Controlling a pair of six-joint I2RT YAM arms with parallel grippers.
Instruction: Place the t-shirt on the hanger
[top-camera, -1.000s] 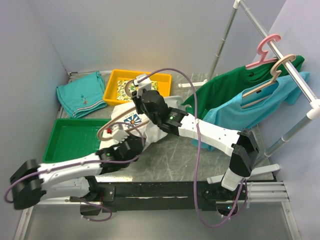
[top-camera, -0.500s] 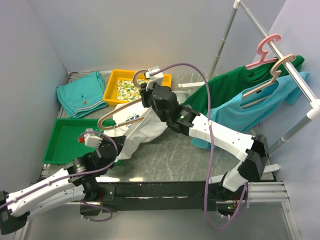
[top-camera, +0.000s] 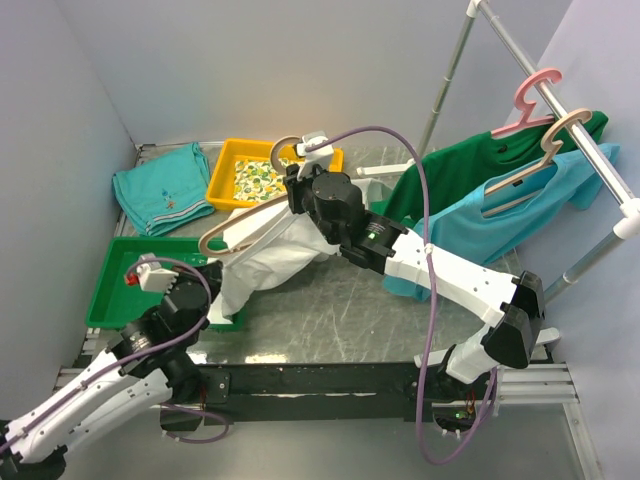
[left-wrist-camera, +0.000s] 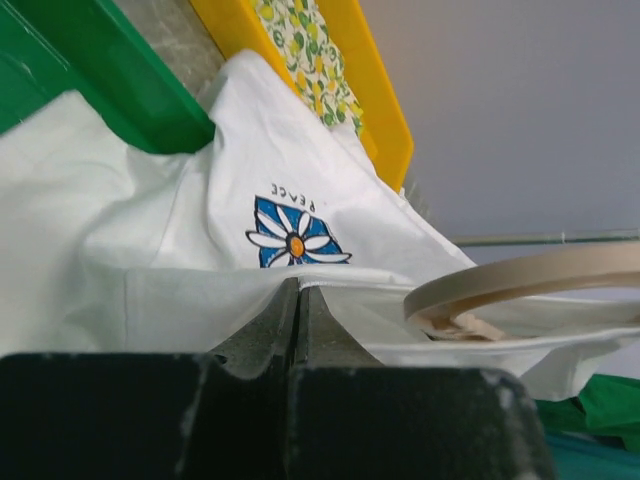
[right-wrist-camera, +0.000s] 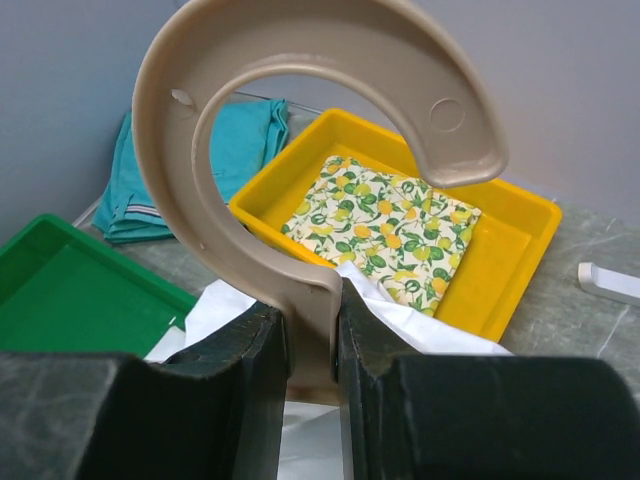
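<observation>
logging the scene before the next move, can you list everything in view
t-shirt: 1, white, daisy print, table centre below hanger
hanger: 1, beige, raised above t-shirt
yellow tray: 1, yellow, back
lemon-print cloth: 1, in yellow tray
green tray: 1, green, left
folded garment: 1, teal, back left
rack: 1, metal, right
pink hanger: 1, on rack
tan hanger: 1, on rack, bearing light blue shirt
green t-shirt: 1, on rack
left pincer: 1, black, shut on t-shirt
right pincer: 1, black, shut on hanger
</observation>
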